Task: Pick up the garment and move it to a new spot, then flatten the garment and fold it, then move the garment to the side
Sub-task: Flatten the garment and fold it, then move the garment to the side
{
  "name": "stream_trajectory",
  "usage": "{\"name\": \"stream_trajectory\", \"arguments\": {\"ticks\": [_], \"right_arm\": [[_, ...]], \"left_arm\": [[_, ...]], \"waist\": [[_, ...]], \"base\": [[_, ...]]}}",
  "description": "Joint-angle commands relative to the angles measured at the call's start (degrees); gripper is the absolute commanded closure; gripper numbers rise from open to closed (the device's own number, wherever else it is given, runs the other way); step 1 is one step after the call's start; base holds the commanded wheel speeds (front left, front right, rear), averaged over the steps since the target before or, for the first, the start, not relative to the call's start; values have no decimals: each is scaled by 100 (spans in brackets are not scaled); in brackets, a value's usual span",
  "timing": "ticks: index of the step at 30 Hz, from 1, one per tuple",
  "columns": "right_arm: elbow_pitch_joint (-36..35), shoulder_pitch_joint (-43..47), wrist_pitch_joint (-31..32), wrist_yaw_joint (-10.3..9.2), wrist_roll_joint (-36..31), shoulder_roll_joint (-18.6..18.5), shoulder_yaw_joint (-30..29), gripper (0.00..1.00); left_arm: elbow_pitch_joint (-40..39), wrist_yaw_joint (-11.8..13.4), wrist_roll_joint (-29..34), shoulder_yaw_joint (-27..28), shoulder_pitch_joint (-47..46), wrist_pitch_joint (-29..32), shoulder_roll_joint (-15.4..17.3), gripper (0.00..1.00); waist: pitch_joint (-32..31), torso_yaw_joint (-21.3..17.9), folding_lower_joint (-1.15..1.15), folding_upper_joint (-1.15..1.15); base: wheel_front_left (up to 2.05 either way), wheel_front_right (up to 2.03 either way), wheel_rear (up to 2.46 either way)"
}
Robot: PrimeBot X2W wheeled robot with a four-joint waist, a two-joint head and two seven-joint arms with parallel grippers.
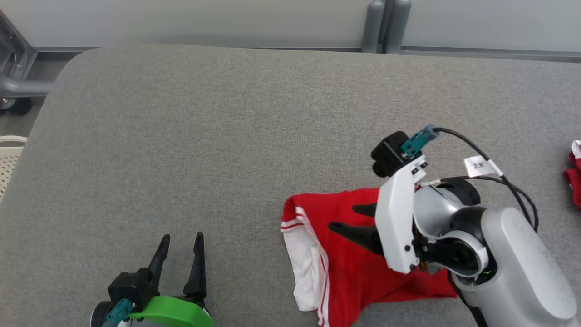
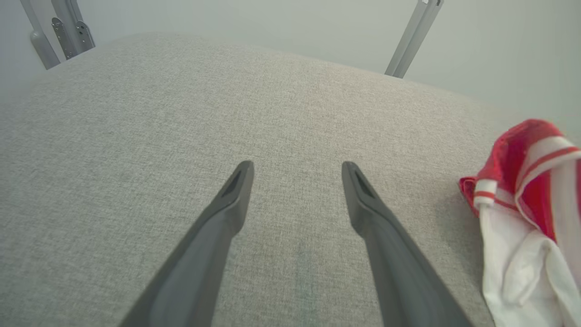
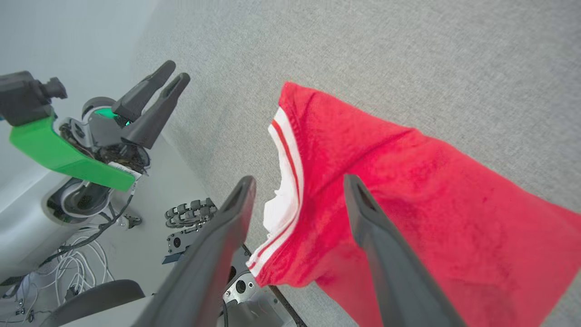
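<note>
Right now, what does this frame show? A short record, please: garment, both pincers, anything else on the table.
garment: red with white trim, rumpled on the grey table, not held
right pincer: open, fingers over the garment
left pincer: open, over bare table, apart from the garment
other: red-and-white cloth at the table's right edge

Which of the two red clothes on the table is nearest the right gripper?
The large red garment with white trim, directly under the right gripper. The other red piece lies far to its right.
</note>
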Motion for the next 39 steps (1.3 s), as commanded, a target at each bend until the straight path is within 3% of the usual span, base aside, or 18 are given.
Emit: {"name": "stream_trajectory", "arguments": {"ticks": [1,9,13,19,29,30,31,39], "right_arm": [[-94,122,-41,2,43,-106,-205,0],[-174,834,-138,2,-81,-1012,-1314,0],[15,1191,-269,2,-39,-1281,-1686,0],[332,1344,-290,2,139,-1140,-1846,0],[923,912,-327,2,49,-794,-1457,0],[953,848,-363,2,84,-770,-1380,68],[978,798,-369,2,138,-800,-1279,100],[621,278,-211,2,792,-1020,-828,100]], "left_arm": [[-36,-19,-6,60,34,-15,-6,0],[-199,-16,27,164,108,-15,-16,0],[-228,-33,47,140,22,-15,-20,0],[-215,-43,78,103,-96,-15,-23,0],[-148,-2,-10,-36,-278,-15,-23,0],[-140,7,-25,-64,-288,-15,-23,0],[-136,21,-65,-84,-305,-15,-22,0],[-109,93,-151,-71,-83,-15,-22,0]], "waist": [[-19,-42,0,64],[113,-165,0,64],[253,-204,0,64],[404,-211,0,64],[478,-30,0,64],[467,-4,0,64],[449,27,0,64],[147,14,0,64]], "base": [[0,0,0],[0,0,0],[0,0,0],[0,0,0],[0,0,0],[0,0,0],[0,0,0],[0,0,0]]}}
